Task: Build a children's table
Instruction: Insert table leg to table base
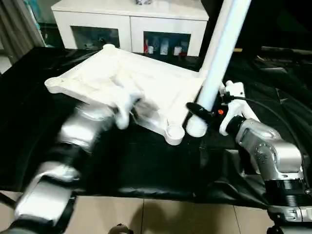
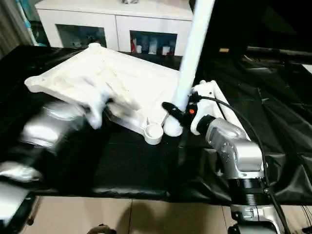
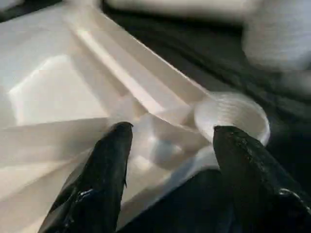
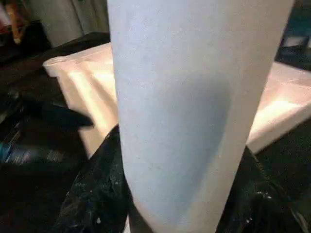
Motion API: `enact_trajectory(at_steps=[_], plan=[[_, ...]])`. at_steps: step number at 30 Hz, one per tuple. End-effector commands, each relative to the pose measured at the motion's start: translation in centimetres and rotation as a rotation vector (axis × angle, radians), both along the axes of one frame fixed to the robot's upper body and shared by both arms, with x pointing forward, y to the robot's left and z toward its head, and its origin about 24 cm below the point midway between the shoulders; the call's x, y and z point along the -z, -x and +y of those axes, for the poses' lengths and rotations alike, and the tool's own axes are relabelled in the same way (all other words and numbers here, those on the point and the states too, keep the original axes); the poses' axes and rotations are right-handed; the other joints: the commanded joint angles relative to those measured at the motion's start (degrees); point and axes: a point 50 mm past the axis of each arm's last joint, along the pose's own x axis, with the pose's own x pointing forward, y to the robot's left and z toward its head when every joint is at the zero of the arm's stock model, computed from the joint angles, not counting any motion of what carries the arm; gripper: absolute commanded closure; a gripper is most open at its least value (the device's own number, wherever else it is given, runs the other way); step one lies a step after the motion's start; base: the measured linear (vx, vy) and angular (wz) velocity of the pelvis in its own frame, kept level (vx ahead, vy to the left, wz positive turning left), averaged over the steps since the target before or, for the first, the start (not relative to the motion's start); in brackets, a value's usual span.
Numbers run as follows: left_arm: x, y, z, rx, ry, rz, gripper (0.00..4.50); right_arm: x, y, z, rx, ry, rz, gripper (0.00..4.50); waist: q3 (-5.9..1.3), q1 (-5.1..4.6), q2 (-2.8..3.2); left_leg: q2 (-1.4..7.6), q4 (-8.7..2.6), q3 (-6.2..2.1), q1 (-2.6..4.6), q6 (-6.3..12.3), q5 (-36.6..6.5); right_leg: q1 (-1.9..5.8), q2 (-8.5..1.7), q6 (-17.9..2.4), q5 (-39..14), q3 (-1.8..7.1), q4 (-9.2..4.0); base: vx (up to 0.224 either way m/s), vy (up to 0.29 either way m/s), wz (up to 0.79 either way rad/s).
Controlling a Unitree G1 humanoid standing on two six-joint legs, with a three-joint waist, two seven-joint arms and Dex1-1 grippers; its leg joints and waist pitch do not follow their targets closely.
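I found the tabletop (image 1: 131, 90) lying ribbed underside up on the black-sheeted desk (image 1: 122, 165), in front of the white cabinet (image 1: 131, 22). One leg was seated in a far corner socket, so I judged assembly barely begun, with 3 legs to fit. The right gripper (image 1: 199, 111) pinched 1 leg (image 1: 220, 53), held nearly upright just beside the near corner socket (image 1: 174, 131), which stood empty. The left gripper (image 3: 167, 141) hung spread over the tabletop's ribs near that socket, holding nothing. Behind the cabinet's glass doors stood small items I could not identify.
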Motion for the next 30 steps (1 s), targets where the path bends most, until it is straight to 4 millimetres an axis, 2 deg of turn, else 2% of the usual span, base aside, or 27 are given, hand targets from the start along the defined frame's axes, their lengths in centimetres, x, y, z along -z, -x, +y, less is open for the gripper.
enact_trajectory(at_steps=[1,2,3,4,5,6,8,10,12,16,20,22,24,27,30], plan=[[-0.8,-0.3,0.0,0.034,-0.044,-0.042,1.47,-0.7,0.1,-0.7,0.029,0.002,-0.034,2.64,-4.75,-0.51,0.38,1.71,-3.91,-0.49,1.26,-1.93,-8.02,3.56,-3.85,-11.38,-1.20,2.65,-3.25,0.000,0.000,0.00],[-0.5,-0.7,0.3,0.132,-0.221,-0.078,1.47,-0.6,0.7,-1.1,0.035,0.013,-0.040,2.64,-4.50,-0.90,0.32,1.52,-3.97,-0.33,1.27,-1.44,-8.82,3.43,-3.53,-10.40,-3.45,2.74,-4.08,0.000,0.000,0.00],[-0.6,-1.0,0.5,0.156,-0.290,-0.098,1.47,-0.6,1.0,-1.4,0.038,0.021,-0.043,2.64,-4.72,-0.69,0.47,1.59,-3.87,-0.40,1.58,-1.51,-8.90,3.42,-3.60,-10.03,-3.62,2.77,-3.88,0.000,0.000,0.00],[-0.7,-1.2,0.6,0.168,-0.324,-0.111,1.47,-0.6,1.2,-1.5,0.040,0.027,-0.045,2.64,-4.61,-1.02,0.25,1.57,-4.03,-0.51,1.33,-1.56,-8.99,3.65,-3.56,-9.54,-3.72,2.79,-3.82,0.000,0.000,0.00],[-0.7,-1.4,0.8,0.177,-0.380,-0.130,1.47,-0.6,1.5,-1.7,0.043,0.032,-0.041,2.64,-4.57,-1.25,0.25,1.60,-4.03,-0.49,1.41,-1.48,-9.20,3.58,-3.55,-9.19,-4.15,2.79,-4.12,0.000,0.000,0.00],[-0.7,-1.5,0.8,0.179,-0.404,-0.137,1.47,-0.6,1.5,-1.7,0.045,0.033,-0.040,2.64,-4.68,-1.40,0.25,1.70,-3.99,-0.58,1.44,-1.59,-9.22,3.70,-3.71,-9.69,-3.66,2.76,-3.74,0.000,0.000,0.00],[-0.7,-1.7,1.0,0.187,-0.440,-0.149,1.47,-0.6,1.8,-1.8,0.049,0.037,-0.038,2.64,-4.60,-1.93,0.13,1.66,-3.92,-0.52,1.23,-0.97,-9.09,3.78,-3.72,-11.09,-3.29,2.73,-3.78,0.000,0.000,0.00],[-0.5,-1.8,1.4,0.210,-0.510,-0.137,1.47,-0.6,2.3,-2.0,0.050,0.042,-0.031,2.64,-4.69,-2.24,0.30,1.69,-3.80,-0.52,1.18,-0.42,-8.57,3.82,-3.81,-12.16,-2.35,2.74,-3.62,0.000,0.000,0.00],[-0.3,-1.8,1.6,0.238,-0.589,-0.144,1.47,-0.7,2.7,-2.1,0.050,0.046,-0.025,2.64,-4.52,-2.70,0.27,1.61,-3.82,-0.54,1.03,0.09,-8.73,3.93,-3.71,-12.65,-2.28,2.74,-3.82,0.000,0.000,0.00],[-0.1,-2.0,1.5,0.230,-0.606,-0.140,1.47,-0.8,3.1,-2.2,0.058,0.049,-0.020,2.64,-4.25,-3.04,0.51,1.72,-3.79,-0.44,1.46,0.42,-10.56,3.57,-3.69,-13.68,-4.01,2.76,-4.15,0.000,0.000,0.00],[0.1,-1.8,1.5,0.248,-0.592,-0.095,1.47,-0.8,3.3,-2.3,0.061,0.051,-0.017,2.64,-4.12,-2.96,0.51,1.79,-3.86,-0.47,1.44,0.54,-10.83,3.58,-3.81,-14.12,-4.90,2.81,-4.27,0.000,0.000,0.00],[0.0,-1.7,1.4,0.270,-0.579,-0.062,1.75,-0.8,3.3,-2.3,0.063,0.051,-0.015,2.64,-4.05,-2.99,0.61,1.77,-3.86,-0.45,1.43,0.67,-10.78,3.50,-3.74,-14.38,-4.69,2.78,-4.29,0.000,0.000,0.00],[0.1,-1.5,1.6,0.306,-0.596,0.000,1.82,-0.8,3.4,-2.2,0.061,0.055,-0.014,2.64,-4.14,-2.94,0.52,1.84,-3.91,-0.49,1.48,0.70,-10.69,3.55,-3.84,-14.73,-4.33,2.76,-4.20,0.000,0.000,0.00],[0.2,-1.6,1.6,0.304,-0.633,-0.016,2.00,-0.9,3.3,-2.1,0.060,0.051,-0.014,2.64,-4.09,-2.96,0.45,1.82,-3.87,-0.48,1.38,1.01,-10.35,3.66,-3.85,-15.06,-3.01,2.79,-4.07,0.000,0.000,0.00],[0.3,-1.6,1.5,0.307,-0.647,-0.031,2.22,-0.9,3.3,-1.9,0.055,0.052,-0.014,2.64,-4.09,-2.92,0.67,1.83,-3.85,-0.51,1.38,1.19,-10.53,3.69,-3.93,-15.13,-3.60,2.76,-4.20,0.000,0.000,0.00]])
